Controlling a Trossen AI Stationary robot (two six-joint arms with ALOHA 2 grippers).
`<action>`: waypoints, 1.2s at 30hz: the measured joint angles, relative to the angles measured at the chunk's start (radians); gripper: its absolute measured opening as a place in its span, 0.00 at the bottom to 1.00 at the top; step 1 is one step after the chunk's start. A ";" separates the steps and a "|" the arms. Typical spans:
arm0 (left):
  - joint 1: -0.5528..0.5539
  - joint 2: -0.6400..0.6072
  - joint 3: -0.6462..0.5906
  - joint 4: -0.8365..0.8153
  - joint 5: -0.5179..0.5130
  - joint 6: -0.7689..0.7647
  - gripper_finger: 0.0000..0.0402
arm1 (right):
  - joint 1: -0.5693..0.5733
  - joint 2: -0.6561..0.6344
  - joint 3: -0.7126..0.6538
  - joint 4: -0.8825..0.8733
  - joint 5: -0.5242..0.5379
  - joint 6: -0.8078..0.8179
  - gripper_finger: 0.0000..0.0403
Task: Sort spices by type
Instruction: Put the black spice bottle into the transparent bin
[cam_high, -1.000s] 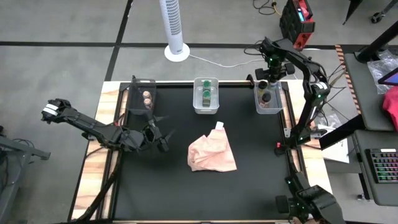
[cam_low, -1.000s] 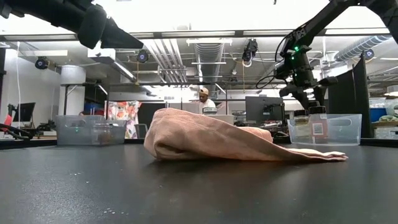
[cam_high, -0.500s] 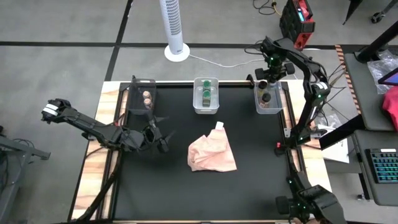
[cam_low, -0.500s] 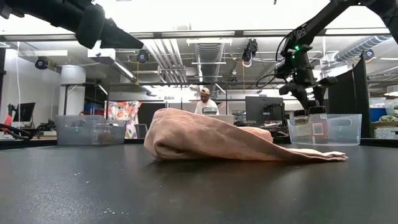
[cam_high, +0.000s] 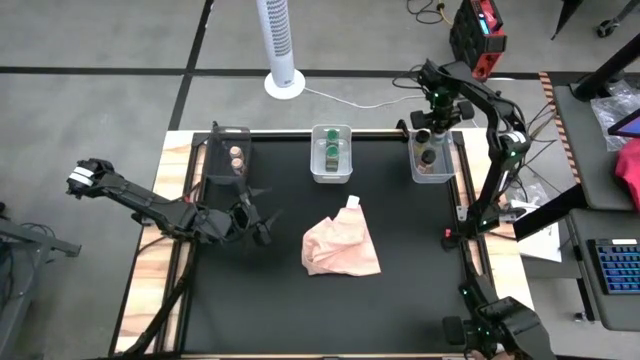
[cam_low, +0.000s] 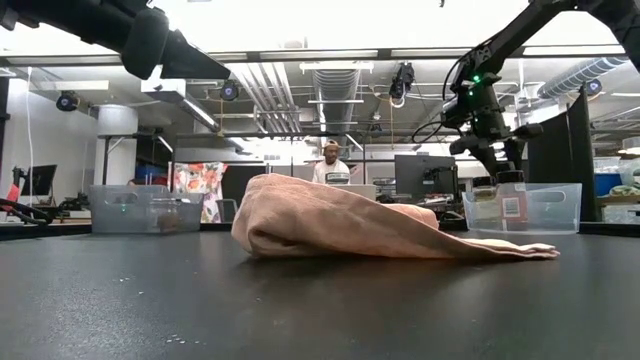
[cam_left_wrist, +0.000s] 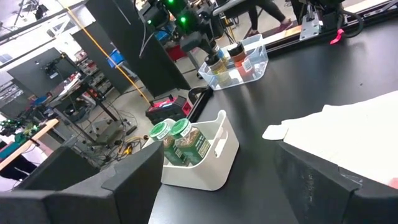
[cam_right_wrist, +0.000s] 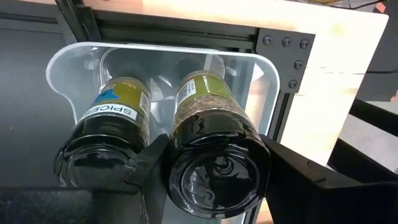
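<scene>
Two dark jointed arms (green lights glowing on the right arm (cam_high: 497, 130)), black fingers.

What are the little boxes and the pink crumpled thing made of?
The right bin looks like clear, glossy plastic: you can see the spice jars through its walls. The middle bin looks like milkier plastic. The pink thing looks like soft matte cloth, since it folds and wrinkles.

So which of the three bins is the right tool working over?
The bin at the table's far right corner, holding black-lidded jars; the right tool grips one there.
</scene>
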 joint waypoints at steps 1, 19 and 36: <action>0.000 0.000 0.000 0.000 0.000 -0.001 0.71 | 0.000 0.000 0.000 0.000 -0.001 -0.001 0.49; 0.000 0.000 0.000 0.000 0.000 -0.001 0.71 | 0.011 0.004 -0.010 0.025 0.026 -0.004 0.49; 0.000 0.000 0.000 -0.007 0.000 -0.003 0.71 | 0.013 0.057 -0.016 0.056 0.002 -0.112 0.49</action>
